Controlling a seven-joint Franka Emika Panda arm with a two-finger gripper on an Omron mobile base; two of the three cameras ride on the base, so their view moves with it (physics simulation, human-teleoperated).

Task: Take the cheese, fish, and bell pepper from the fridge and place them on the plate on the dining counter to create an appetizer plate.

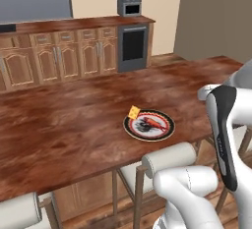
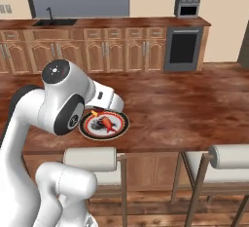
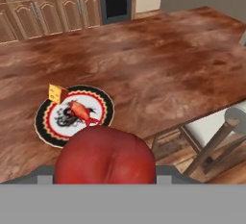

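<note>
Dining counter (image 1: 74,120) with plate (image 3: 45,130) near its front edge. Fish (image 3: 79,111) lies on the plate's centre; cheese (image 3: 57,93) rests on its far-left rim. Gripper (image 3: 104,177) jaws clasp the bell pepper (image 3: 104,158), held off the counter's near edge.

The plate (image 1: 148,125) lies on the dining counter (image 1: 74,120), near its front edge. The fish (image 1: 155,122) rests on the plate's centre, the cheese (image 1: 133,112) on its far-left rim.
</note>
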